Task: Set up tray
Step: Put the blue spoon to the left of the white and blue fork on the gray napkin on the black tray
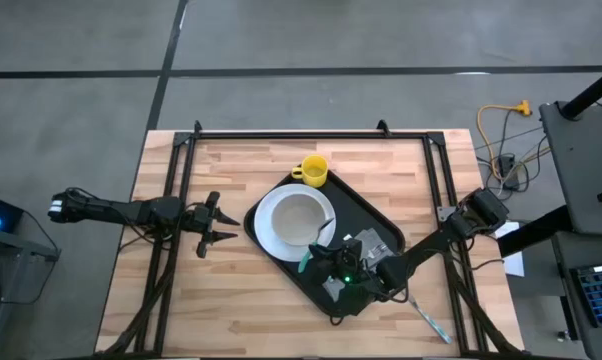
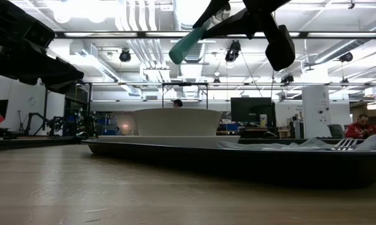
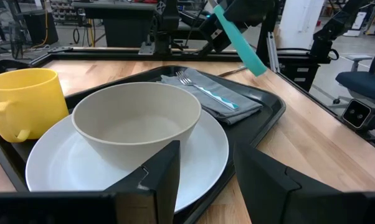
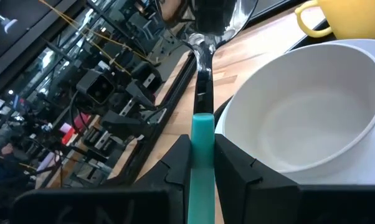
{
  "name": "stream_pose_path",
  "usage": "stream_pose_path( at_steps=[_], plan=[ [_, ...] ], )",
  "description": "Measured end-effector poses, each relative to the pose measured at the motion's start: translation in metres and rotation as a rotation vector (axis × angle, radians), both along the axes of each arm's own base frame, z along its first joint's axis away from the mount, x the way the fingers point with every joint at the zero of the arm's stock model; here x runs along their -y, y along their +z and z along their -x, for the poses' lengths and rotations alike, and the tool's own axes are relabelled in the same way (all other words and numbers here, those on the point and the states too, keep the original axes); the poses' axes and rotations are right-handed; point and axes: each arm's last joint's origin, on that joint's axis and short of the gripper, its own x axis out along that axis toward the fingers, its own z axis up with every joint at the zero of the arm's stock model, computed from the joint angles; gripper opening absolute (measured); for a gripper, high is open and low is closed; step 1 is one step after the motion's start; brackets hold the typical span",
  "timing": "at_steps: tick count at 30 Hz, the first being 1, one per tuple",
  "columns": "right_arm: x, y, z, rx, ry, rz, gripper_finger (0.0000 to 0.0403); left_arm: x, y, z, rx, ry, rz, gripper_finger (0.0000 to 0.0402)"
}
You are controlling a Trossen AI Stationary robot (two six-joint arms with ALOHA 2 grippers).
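Observation:
The black tray (image 1: 366, 215) lies askew on the table's middle. On it stand a white plate (image 1: 266, 235) with a cream bowl (image 1: 299, 214), a yellow mug (image 1: 313, 170) and a grey napkin (image 1: 378, 240) with a fork (image 3: 203, 92). My right gripper (image 1: 323, 262) hovers over the tray's near part, shut on a spoon with a teal handle (image 4: 203, 140). My left gripper (image 1: 217, 222) is open, level, just left of the tray, facing the plate (image 3: 206, 149). My right gripper pinches the spoon's teal handle (image 4: 203, 134) between its two fingers, which lie across it. The metal spoon end (image 4: 213, 15) points away past the fingertips, beside the bowl's rim. The spoon is lifted clear and tilted, its teal end (image 2: 183, 45) slanting down below the gripper.
Another teal-handled utensil (image 1: 431, 322) lies on the bare wood right of the tray, near the table's near edge. Black frame rails (image 1: 281, 135) run along the far edge and both sides. Bare wood shows left of the tray and along the near edge.

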Motion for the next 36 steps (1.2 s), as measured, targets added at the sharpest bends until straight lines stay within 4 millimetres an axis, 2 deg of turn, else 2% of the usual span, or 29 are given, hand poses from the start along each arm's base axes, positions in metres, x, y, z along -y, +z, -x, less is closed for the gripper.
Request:
stream_pose_path(
  at_steps=[7, 12, 15, 20, 22, 31, 36],
  plan=[
    [0.009, 0.012, 0.001, 0.029, -0.022, -0.031, 0.0038, 0.0, 0.0, 0.0, 0.0, 0.0, 0.0, 0.0136],
    [0.02, 0.013, 0.0, 0.005, -0.087, -0.139, 0.0034, 0.0, 0.0, 0.0, 0.0, -0.001, 0.0, 0.0136],
    [0.026, 0.022, 0.001, -0.075, -0.093, -0.333, 0.0034, 0.0, 0.0, 0.0, 0.0, 0.0, 0.0, 0.0136],
    [0.039, 0.036, 0.003, -0.283, -0.194, -0.826, 0.0035, 0.0, 0.0, 0.0, 0.0, 0.0, 0.0, 0.0136],
    [0.043, 0.04, 0.001, -0.329, -0.208, -0.917, 0.0037, 0.0, 0.0, 0.0, 0.0, 0.0, 0.0, 0.0136],
    [0.06, 0.04, 0.0, -0.357, -0.298, -0.944, 0.0035, 0.0, 0.0, 0.0, 0.0, 0.0, 0.0, 0.0136],
    [0.058, 0.038, 0.004, -0.38, -0.395, -1.099, 0.0036, 0.0, 0.0, 0.0, 0.0, 0.0, 0.0, 0.0136]
  ],
)
